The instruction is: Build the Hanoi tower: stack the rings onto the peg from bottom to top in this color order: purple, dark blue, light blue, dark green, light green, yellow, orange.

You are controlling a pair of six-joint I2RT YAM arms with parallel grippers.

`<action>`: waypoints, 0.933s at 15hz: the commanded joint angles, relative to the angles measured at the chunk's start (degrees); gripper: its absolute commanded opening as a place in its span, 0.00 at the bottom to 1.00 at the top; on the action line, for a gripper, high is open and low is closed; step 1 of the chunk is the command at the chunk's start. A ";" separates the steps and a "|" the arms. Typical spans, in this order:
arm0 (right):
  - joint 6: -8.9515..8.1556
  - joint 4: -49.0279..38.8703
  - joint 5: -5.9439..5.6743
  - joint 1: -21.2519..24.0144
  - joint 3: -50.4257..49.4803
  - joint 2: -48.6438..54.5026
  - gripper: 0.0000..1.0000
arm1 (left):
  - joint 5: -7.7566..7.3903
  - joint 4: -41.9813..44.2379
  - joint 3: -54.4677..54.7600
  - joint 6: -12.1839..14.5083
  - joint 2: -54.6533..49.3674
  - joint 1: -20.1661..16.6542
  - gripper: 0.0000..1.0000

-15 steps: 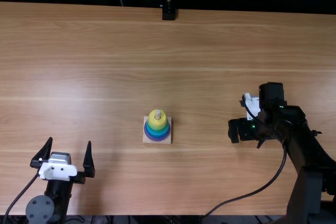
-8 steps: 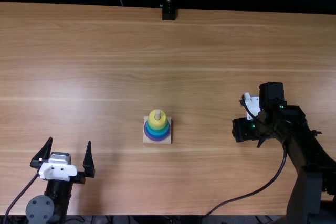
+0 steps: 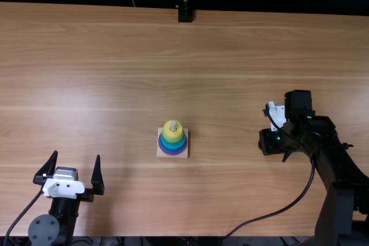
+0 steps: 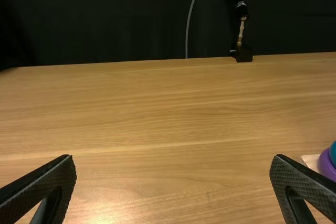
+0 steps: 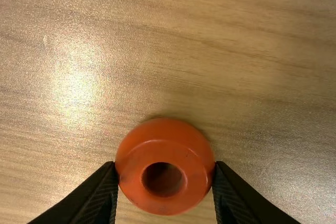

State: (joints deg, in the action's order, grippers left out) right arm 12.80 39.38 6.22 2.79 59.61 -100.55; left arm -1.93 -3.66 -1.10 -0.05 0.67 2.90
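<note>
So, your right gripper (image 3: 267, 142) is over on the right side of the table, and it's got the orange ring (image 5: 164, 174) pinched between its two fingers. From the right wrist view, you've got one fingertip of the right gripper (image 5: 165, 163) touching each side of the ring, and the hole is facing the camera. Can't tell you whether the ring touches the wood, though.

Going left from there, well apart from that claw, you've got the tower around the middle, a bit left and toward the near side. Its pale square base (image 3: 184, 154) has the purple ring (image 3: 173, 152) at the bottom, blue and green bands above that, and the yellow ring (image 3: 168, 133) up top. The peg (image 3: 173, 125) pokes up through the yellow one.

Your left gripper (image 3: 76, 156) is down at the near left, fingers spread wide. In the left wrist view, the left gripper (image 4: 173, 157) has just bare wood between its tips.

Further out, there's a black cable (image 3: 277, 212) curving over the near right of the table (image 3: 115, 44), and a black stand (image 3: 185, 14) at the far edge.
</note>
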 commanded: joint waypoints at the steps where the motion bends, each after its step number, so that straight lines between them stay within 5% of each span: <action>1: 0.39 0.66 -0.21 0.64 0.50 -0.52 0.00 | -0.39 -0.03 1.10 0.48 -0.67 -0.44 1.00; 6: 0.28 2.66 -0.31 0.20 5.69 0.01 0.00 | -0.39 -0.03 1.10 0.48 -0.67 -0.44 1.00; 11: 0.28 20.38 0.11 -0.33 17.64 0.18 0.00 | -0.39 -0.03 1.10 0.48 -0.67 -0.44 1.00; 14: 0.60 25.13 0.32 -4.72 24.50 0.18 0.00 | -0.39 -0.03 1.10 0.48 -0.67 -0.44 1.00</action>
State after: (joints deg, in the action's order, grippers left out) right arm 12.86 64.31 6.15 -0.43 82.26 -100.55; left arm -1.93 -3.64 -1.10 -0.03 0.67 2.90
